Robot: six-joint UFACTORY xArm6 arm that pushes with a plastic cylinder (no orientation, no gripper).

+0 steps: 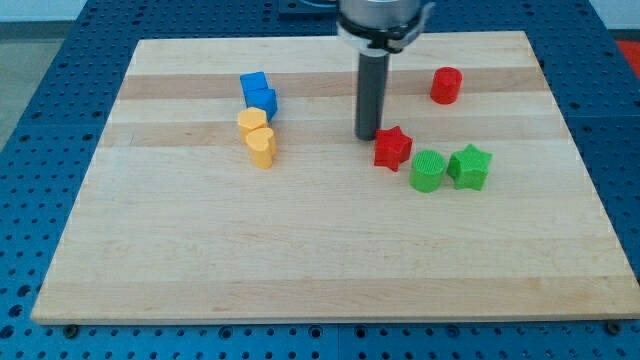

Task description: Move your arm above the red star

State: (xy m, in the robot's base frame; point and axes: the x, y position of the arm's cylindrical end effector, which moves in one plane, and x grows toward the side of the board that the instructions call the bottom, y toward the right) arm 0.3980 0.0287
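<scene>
Down on the board stood my tip [366,137], a bare rod with nothing to grasp, just left of the red star [392,148] near mid-board. Pale wooden board [300,260] lay on a blue perforated bench [40,120].

A single view takes in the scene, so nothing is shared between views. It looks from in front of and above the wooden board [330,250], tilted down at a moderate angle, facing toward the board's far edge at the top of the frame. The board's side edges converge toward the top, which shows the slant. It stands far enough back that nearly the whole board fits, with the blue perforated table [30,120] showing on all sides. The arm's body is cut off at the top centre.
</scene>
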